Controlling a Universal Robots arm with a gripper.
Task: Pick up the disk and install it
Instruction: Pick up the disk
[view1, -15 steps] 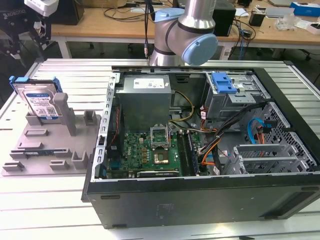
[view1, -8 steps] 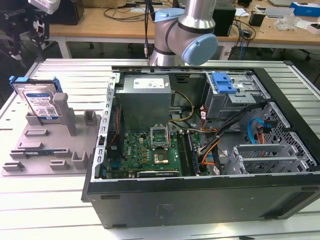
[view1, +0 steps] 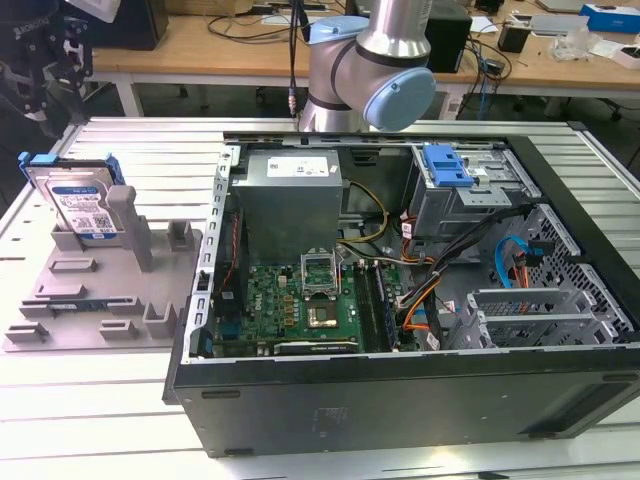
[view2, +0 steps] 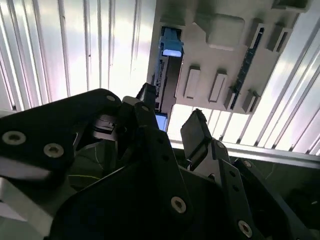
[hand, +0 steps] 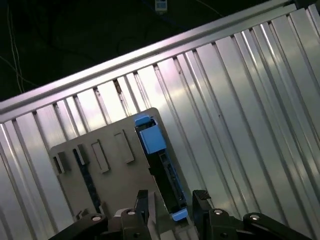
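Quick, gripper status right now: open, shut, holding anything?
Gripper: jaws open, holding nothing, hovering above the disk that stands on edge in the grey holder.

A ribbed aluminium table (view1: 80, 400) carries a grey slotted fixture plate (view1: 90, 300) near its edge at the exterior view's left. Just beside the plate lies an open computer case (view1: 400, 405), exposing a green motherboard (view1: 300, 310), a grey power supply box (view1: 290, 195) and a blue latch tab (view1: 447, 165). Wooden desks (view1: 230, 45) stand beyond the far edge.
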